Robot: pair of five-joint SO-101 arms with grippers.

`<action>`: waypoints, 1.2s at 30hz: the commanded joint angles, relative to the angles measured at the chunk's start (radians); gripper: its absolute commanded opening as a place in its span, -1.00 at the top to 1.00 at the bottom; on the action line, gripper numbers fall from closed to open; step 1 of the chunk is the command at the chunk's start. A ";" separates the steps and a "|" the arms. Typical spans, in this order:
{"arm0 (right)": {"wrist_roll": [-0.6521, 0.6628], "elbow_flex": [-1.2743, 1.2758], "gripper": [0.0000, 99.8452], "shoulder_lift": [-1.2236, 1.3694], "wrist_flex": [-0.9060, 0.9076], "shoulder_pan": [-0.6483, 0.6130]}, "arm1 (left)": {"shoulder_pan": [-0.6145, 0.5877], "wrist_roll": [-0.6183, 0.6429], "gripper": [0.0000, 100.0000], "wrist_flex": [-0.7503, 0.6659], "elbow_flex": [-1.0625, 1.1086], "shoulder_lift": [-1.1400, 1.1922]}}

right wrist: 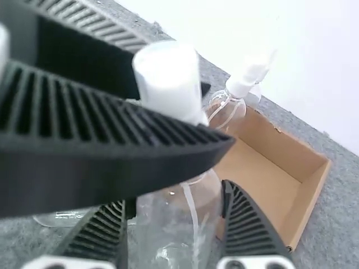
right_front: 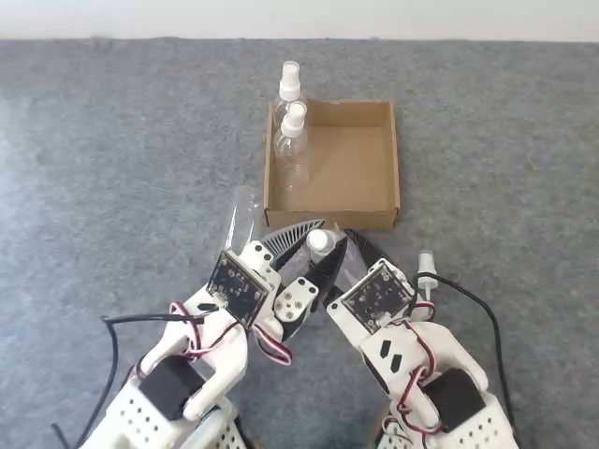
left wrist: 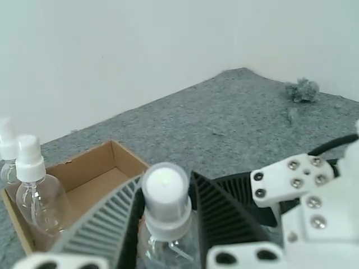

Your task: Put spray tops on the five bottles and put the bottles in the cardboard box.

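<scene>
1. The left gripper (left wrist: pixel 165 188) is closed on a white spray top (left wrist: pixel 164 193). Its dark ribbed fingers (left wrist: pixel 104 221) press against the collar from both sides.
2. The right gripper (right wrist: pixel 174 210) is closed lower down on the clear body of the same bottle (right wrist: pixel 175 227), with one finger against each flank.
3. In the high view the two grippers meet nose to nose over this bottle. It stands upright between them with the spray top on its neck. It is outside the cardboard box (right_front: pixel 397 161), just in front of the near wall.
4. The cardboard box sits open on the grey carpet (right_front: pixel 112 140), directly beyond the grippers.
5. A second bottle (right_front: pixel 292 154) with a spray top fitted stands upright inside the box, against its left wall.
6. A third bottle (right_front: pixel 289 86), also capped, stands at the box's far left corner. It seems to be just inside the far wall, though its base is hidden.
7. A lying bottle (right_front: pixel 245 213) rests on its side on the carpet, just left of the box's near corner and beside the left gripper. Whether it has a top is not clear.
8. A loose spray top (right_front: pixel 427 269) rests on the carpet just to the right of the right gripper, apart from the box.
</scene>
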 commanded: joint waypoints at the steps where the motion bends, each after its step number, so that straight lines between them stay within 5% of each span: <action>1: 0.012 -0.044 0.99 -0.018 0.005 -0.002 | 0.018 -0.008 0.95 0.046 -0.033 0.003; 13: 0.012 -0.046 0.99 -0.018 0.039 -0.002 | 0.017 -0.005 0.70 0.103 -0.050 -0.005; 22: 0.012 -0.046 0.99 -0.018 0.039 0.013 | 0.015 -0.008 0.69 0.189 -0.110 -0.005; 29: 0.005 -0.046 0.99 -0.018 0.030 0.099 | -0.124 0.011 0.69 0.221 -0.156 -0.006; 36: 0.005 -0.046 0.99 -0.018 0.028 0.099 | -0.141 0.034 0.69 0.267 -0.193 -0.006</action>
